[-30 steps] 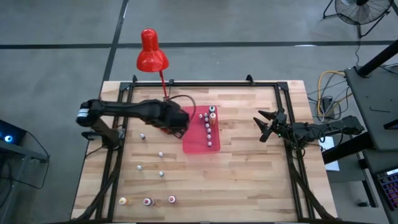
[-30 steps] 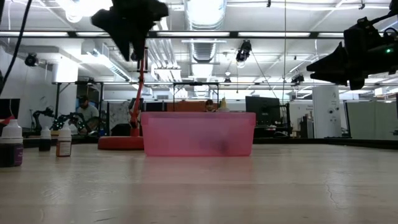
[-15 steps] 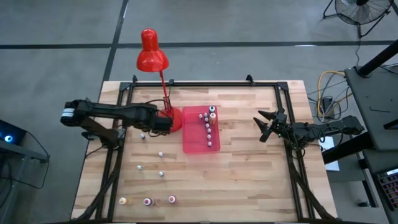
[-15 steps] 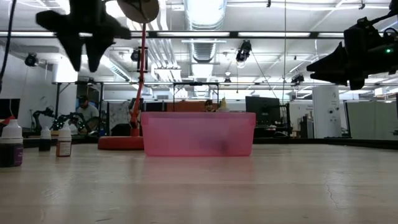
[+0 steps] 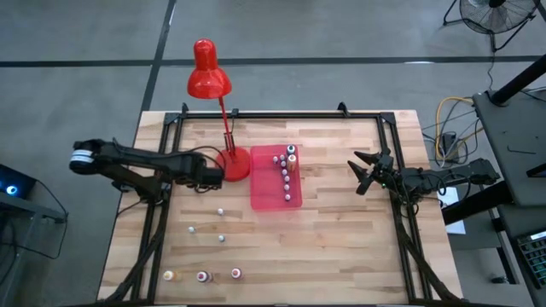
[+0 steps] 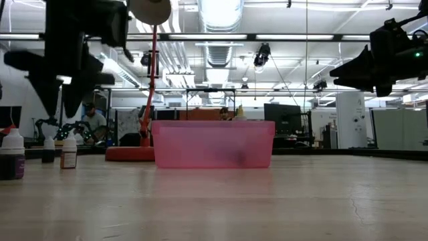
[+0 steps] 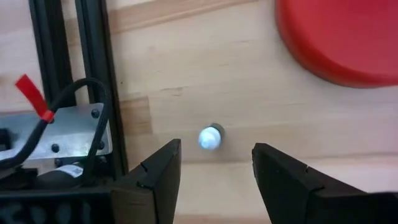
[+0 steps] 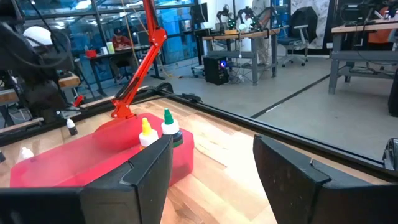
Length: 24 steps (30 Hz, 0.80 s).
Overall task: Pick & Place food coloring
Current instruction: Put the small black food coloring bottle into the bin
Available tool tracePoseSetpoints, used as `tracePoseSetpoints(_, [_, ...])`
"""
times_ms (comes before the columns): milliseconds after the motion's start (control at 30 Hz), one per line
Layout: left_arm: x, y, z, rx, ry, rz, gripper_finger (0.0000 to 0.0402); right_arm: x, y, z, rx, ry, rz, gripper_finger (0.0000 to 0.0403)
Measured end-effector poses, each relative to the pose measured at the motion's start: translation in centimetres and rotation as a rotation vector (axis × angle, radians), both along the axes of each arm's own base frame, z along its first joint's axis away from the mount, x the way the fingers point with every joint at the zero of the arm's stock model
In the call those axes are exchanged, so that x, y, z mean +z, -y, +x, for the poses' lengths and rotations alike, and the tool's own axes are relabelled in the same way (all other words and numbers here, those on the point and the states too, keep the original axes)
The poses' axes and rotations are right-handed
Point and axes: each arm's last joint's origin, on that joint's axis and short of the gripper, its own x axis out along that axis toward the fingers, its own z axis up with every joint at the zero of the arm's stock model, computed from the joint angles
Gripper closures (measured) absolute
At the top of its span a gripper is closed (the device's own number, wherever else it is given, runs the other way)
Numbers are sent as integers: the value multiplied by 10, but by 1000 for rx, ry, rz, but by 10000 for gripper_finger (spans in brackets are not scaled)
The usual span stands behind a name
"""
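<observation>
The left arm reaches in low from the left edge of the tabletop (image 5: 341,222), stretched out nearly flat, and its left gripper (image 5: 213,173) hangs just left of the red lamp base (image 5: 235,164). Its jaws are released, partly open with nothing between them. The right arm waits at the right side of the tabletop, the right gripper (image 5: 363,173) raised and pointing left toward the pink tray (image 5: 266,198), jaws likewise parted and empty.

The food coloring is split in two groups. A row of bottles (image 5: 287,175) stands inside the tray along its right side. The others stand loose on the bare wood to the left: one bottle (image 5: 195,185) just beside the left gripper, three more (image 5: 220,211) nearer the middle, and three coloured ones (image 5: 202,276) in a line along the near edge.

The left wrist view looks straight down and shows a single white-capped bottle (image 7: 210,137) upright on the wood, lined up with the gap between the dark fingers (image 7: 155,177), with the lamp base (image 7: 339,37) off to one side; the fingers are clear of it. The low view gives the height the overhead one hides: the left gripper (image 6: 63,87) hangs above the tabletop, and three bottles (image 6: 12,154) stand at the far left of that picture. The right wrist view shows a yellow-capped and a green-capped bottle (image 8: 168,127) rising above the tray wall (image 8: 87,158).
</observation>
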Motion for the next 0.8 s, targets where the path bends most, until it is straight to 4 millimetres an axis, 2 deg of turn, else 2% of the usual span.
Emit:
tracePoseSetpoints(400, [-53, -4, -12, 27, 64, -21, 232, 0, 0, 0, 0, 1, 1, 188])
tracePoseSetpoints(800, [-68, -2, -20, 39, 48, -56, 232, 0, 0, 0, 0, 0, 0, 188])
